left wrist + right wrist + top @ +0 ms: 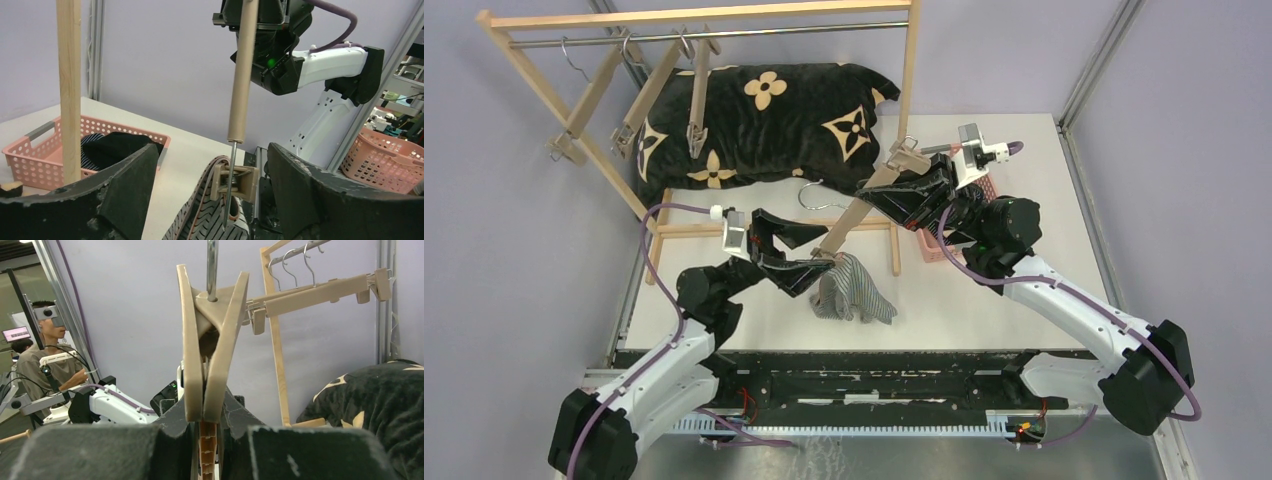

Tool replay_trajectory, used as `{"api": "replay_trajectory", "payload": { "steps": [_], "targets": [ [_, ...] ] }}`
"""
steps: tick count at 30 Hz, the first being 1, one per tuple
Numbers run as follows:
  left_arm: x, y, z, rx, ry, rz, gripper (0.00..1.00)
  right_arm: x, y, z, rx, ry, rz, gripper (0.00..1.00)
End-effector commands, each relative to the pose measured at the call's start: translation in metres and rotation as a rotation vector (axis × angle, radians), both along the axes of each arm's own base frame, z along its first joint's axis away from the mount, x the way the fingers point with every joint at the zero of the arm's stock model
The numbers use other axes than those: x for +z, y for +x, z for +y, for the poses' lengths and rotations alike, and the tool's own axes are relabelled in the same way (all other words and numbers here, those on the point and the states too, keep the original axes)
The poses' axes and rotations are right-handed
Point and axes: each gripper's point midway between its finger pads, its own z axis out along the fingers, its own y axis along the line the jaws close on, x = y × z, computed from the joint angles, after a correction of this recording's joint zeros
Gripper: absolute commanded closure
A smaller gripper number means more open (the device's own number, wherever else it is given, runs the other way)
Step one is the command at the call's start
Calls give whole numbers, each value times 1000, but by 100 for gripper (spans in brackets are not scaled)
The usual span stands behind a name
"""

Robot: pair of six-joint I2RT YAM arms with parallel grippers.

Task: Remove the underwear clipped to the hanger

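A wooden clip hanger [856, 214] slants over the table. My right gripper [902, 192] is shut on its upper end; in the right wrist view [209, 422] the jaws pinch the hanger's clip [207, 355]. The grey-white striped underwear [856, 292] hangs from the hanger's lower clip [235, 182] and rests on the table. My left gripper [814, 268] is open, its fingers on either side of that clip [212, 152] and apart from it. Black underwear [117, 145] and navy striped underwear [89, 156] lie in the pink basket [45, 150].
A wooden rack [694, 15] with three empty clip hangers [659, 90] stands at the back left. The black cushion with tan flowers [774, 120] lies behind. The pink basket [927, 247] sits under my right arm. A rack post [70, 90] is close on the left.
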Motion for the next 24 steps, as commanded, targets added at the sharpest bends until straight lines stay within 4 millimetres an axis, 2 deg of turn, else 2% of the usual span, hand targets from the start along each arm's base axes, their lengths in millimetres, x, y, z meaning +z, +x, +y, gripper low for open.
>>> {"api": "replay_trajectory", "payload": {
  "steps": [1,6,8,9,10,11,12,17,18,19,21,22,24],
  "targets": [
    [24,1,1,16,-52,-57,12,28,-18,-9,16,55,-89,99],
    [24,5,-6,4,-45,-53,11,31,-19,-10,15,62,-94,99],
    [23,1,-11,-19,-40,-56,15,32,-20,-9,14,61,-98,99],
    [22,-1,-13,-32,-37,-61,30,32,-19,-9,12,61,-100,99],
    [22,-4,-16,-48,-34,-66,66,32,-18,-9,7,61,-98,99],
    [22,-7,-18,-61,-28,-71,92,32,-17,-9,2,60,-97,99],
    [21,-9,-20,-68,-20,-73,97,32,-16,-9,-3,58,-96,99],
    [22,-11,-17,-26,9,-81,97,32,-16,-8,-4,53,-97,99],
    [23,-10,-16,-12,17,-80,95,31,-16,-8,-4,52,-97,99],
    [24,-9,-15,1,26,-75,75,31,-16,-8,-4,51,-96,99],
    [25,-8,-13,19,48,-75,7,30,-17,-8,0,49,-96,99],
    [26,-8,-12,26,55,-81,0,30,-17,-7,2,47,-94,99],
    [31,-8,-10,42,53,-93,0,29,-17,-7,4,43,-95,99]
  ]
}}
